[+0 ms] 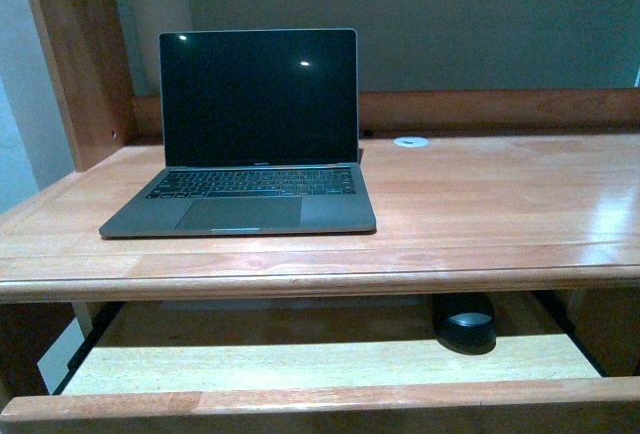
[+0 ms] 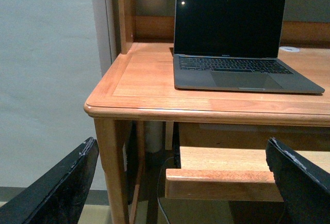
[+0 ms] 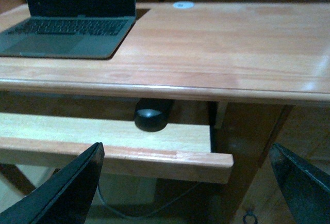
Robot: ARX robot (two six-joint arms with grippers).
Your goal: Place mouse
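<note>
The black mouse point(image 1: 465, 326) lies on the pulled-out keyboard tray point(image 1: 300, 364) under the desk top, at the tray's right end, partly under the desk edge. It also shows in the right wrist view point(image 3: 151, 119). My right gripper point(image 3: 191, 182) is open and empty, in front of and below the tray's right end, apart from the mouse. My left gripper point(image 2: 180, 182) is open and empty, in front of the desk's left corner, with the tray's left end point(image 2: 221, 180) between its black fingers point(image 2: 62, 188). Neither gripper shows in the front view.
A grey open laptop point(image 1: 245, 194) with a dark screen stands on the left of the wooden desk top point(image 1: 480, 204). A white round grommet point(image 1: 410, 141) sits at the back. A wooden post point(image 1: 75, 54) rises at the left. Cables hang under the desk point(image 3: 149, 206).
</note>
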